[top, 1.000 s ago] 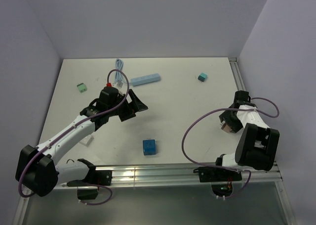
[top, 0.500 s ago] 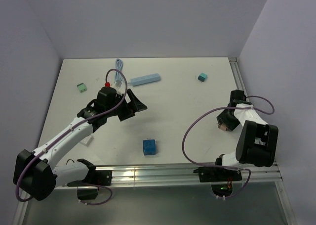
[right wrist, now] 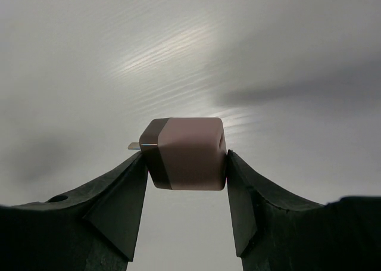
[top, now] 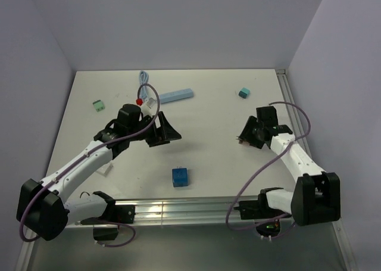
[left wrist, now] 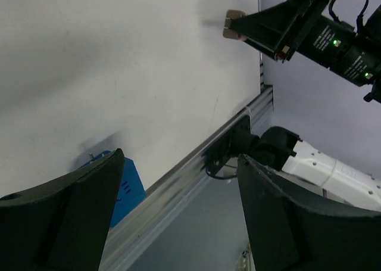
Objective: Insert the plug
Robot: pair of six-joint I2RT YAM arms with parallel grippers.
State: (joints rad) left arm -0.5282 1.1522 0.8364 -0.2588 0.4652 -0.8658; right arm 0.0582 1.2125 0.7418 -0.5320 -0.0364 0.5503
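Note:
A small brown cube plug (right wrist: 187, 153) with a metal prong on its left side is pinched between my right gripper (right wrist: 186, 159) fingers, held above the white table. From above, the plug (top: 242, 141) and right gripper (top: 245, 137) are at the table's right-middle. The left wrist view shows the same plug (left wrist: 233, 24) at the tip of the right arm. My left gripper (top: 168, 129) hovers left of centre, open and empty, its jaws (left wrist: 180, 156) wide apart. A blue cube (top: 180, 176) sits near the front rail, also seen by the left wrist (left wrist: 128, 184).
A long light-blue strip (top: 175, 96) lies at the back, with a coiled pale cable (top: 143, 80) beside it. A green block (top: 99, 105) sits far left, a teal block (top: 244, 93) back right. The metal rail (top: 178, 208) runs along the front edge.
My right gripper has shut on the plug and swung it left, away from the right edge toward the table's middle. The left gripper has shifted slightly right.

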